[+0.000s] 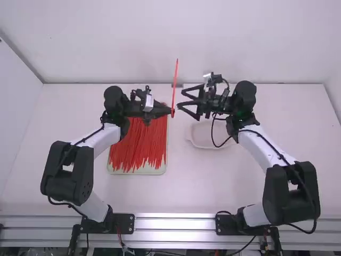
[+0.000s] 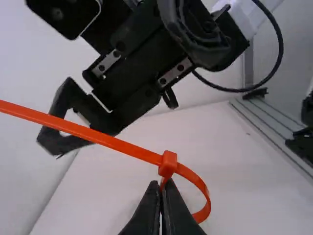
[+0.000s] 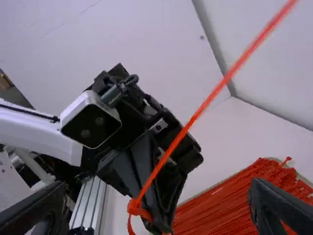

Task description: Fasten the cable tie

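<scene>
Your left gripper [image 1: 169, 111] is clamped on the looped orange plastic cable tie [image 2: 168, 164]. Your right gripper [image 1: 184, 105] gapes wide at its 3 o'clock. The flat tray [image 1: 122, 171] holds red ties [image 1: 138, 141].

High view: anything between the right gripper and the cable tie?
Nothing. The right gripper, jaws open, sits just beside the upright cable tie that the left gripper pinches; the gap is bare, as the high view shows.

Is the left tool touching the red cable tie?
Touching. The left wrist view shows the left tool pinched shut on the cable tie below its head.
</scene>
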`<state>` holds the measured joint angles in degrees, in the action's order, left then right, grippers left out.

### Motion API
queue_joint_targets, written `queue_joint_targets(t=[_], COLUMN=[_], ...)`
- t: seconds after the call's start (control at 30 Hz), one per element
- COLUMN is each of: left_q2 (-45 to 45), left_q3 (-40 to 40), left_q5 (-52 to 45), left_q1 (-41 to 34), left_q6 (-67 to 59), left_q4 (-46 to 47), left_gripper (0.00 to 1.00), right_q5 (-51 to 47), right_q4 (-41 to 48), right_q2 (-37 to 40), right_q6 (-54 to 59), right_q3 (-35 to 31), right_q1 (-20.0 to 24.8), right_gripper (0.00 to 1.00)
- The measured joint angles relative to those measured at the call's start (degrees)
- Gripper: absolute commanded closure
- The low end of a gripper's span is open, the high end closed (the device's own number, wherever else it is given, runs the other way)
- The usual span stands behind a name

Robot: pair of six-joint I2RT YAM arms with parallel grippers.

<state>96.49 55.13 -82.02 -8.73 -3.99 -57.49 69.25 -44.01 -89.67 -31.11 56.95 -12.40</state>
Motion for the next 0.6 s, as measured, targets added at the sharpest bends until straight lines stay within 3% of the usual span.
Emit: queue_joint_targets(t=[0.03,0.17,0.4,0.6], left_q2=[0.00,0.00,0.00,0.00], left_q3=[-0.02,-0.02,-0.02,-0.02], left_q5=[-0.59,-1.88,-1.99,-2.01], left_q1=[0.00,0.00,0.00,0.00], left_q6=[0.66,2.05,3.19,7.08], left_q4=[-0.26,-0.28,-2.29,-9.68], left_gripper=[0.98,0.98,0.98,0.98], right_q5=[-0.52,-2.29,-3.43,-3.43], right_q4=[0.02,0.00,-0.02,1.03], right_q2=[0.00,0.00,0.02,0.00], right_q6=[0.28,0.85,1.01,1.05], right_q3=[0.00,0.00,0.00,0.00], right_q1=[-0.85,-3.15,-4.13,-5.27], right_gripper=[0.00,0.12,0.41,0.50])
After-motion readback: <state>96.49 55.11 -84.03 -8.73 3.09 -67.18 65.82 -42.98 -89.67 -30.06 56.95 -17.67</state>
